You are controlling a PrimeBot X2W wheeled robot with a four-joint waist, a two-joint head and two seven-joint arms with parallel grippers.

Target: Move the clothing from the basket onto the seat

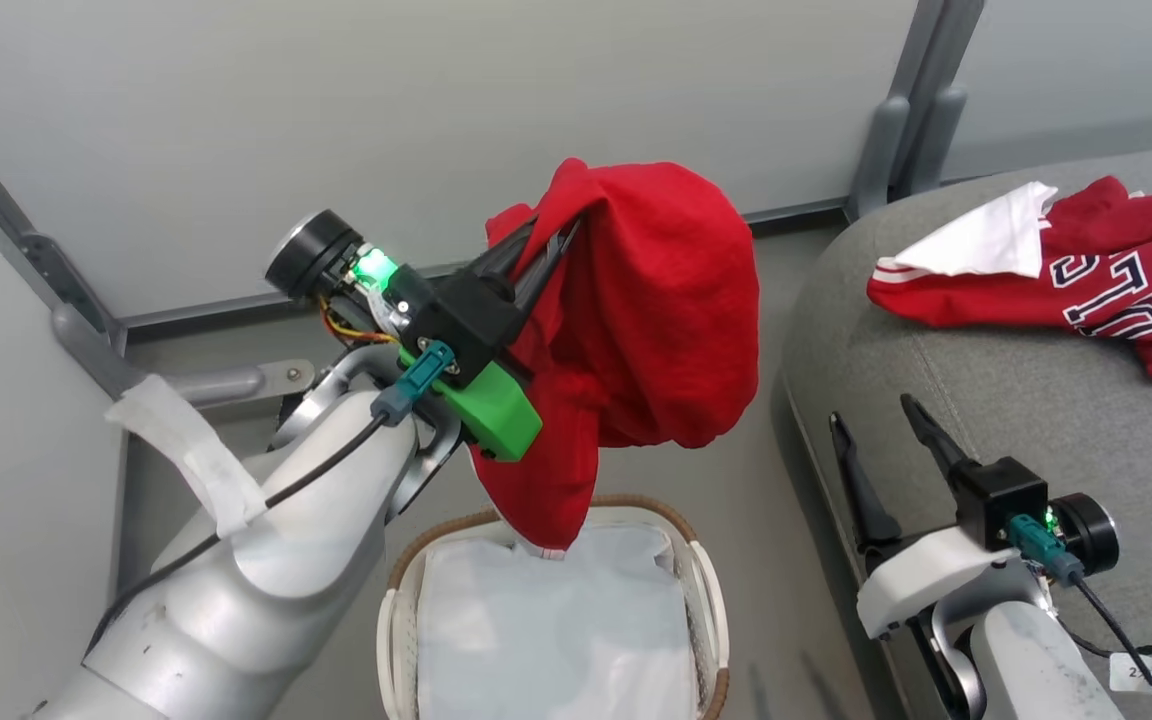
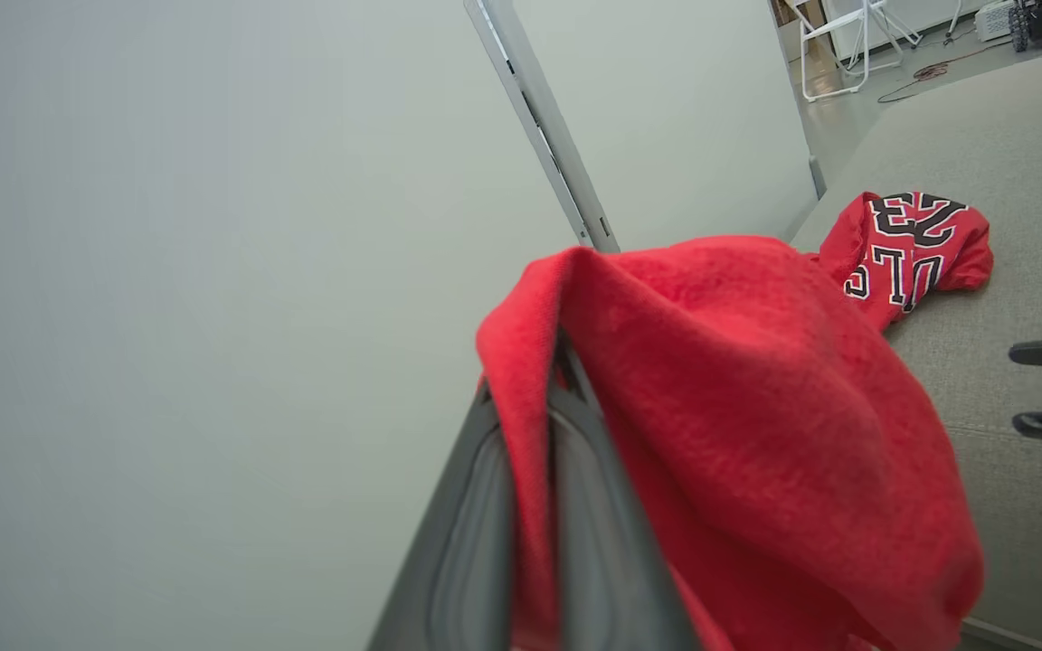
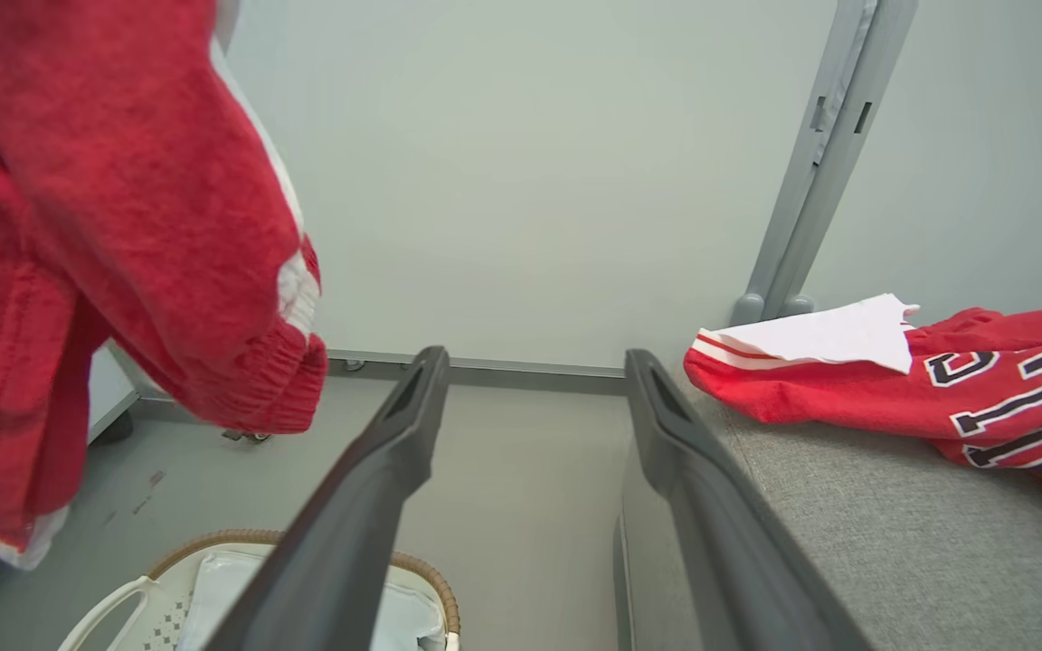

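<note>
Clothing in two places. Left pincer (image 1: 556, 235) shut tight on a fold of a plain red garment (image 1: 656, 300), high above the basket (image 1: 636, 505), dark fingers aimed toward the seat (image 1: 986, 400). Red cloth draped over both fingers and bunched in a rounded mass beyond them, one tail hanging down with a white-trimmed end that overlaps the basket's far rim in the head view; contact there impossible to tell. From the left wrist, red fabric (image 2: 756, 407) pinched between the two closed fingers of the pincer (image 2: 525, 380). Inside the basket, a white liner sheet (image 1: 546, 630). Right pincer (image 1: 873, 412) spread wide and holding nothing, low beside the seat's front edge, fingertips pointing toward the pale wall panel (image 1: 436, 120), well apart from the hanging garment. On the grey seat, near its far right, a crumpled red jersey (image 1: 1116, 280) with navy-and-white lettering, a white fold (image 1: 986, 240) with striped trim lying on its left end. Basket on the grey floor (image 1: 766, 560), just left of the seat.
</note>
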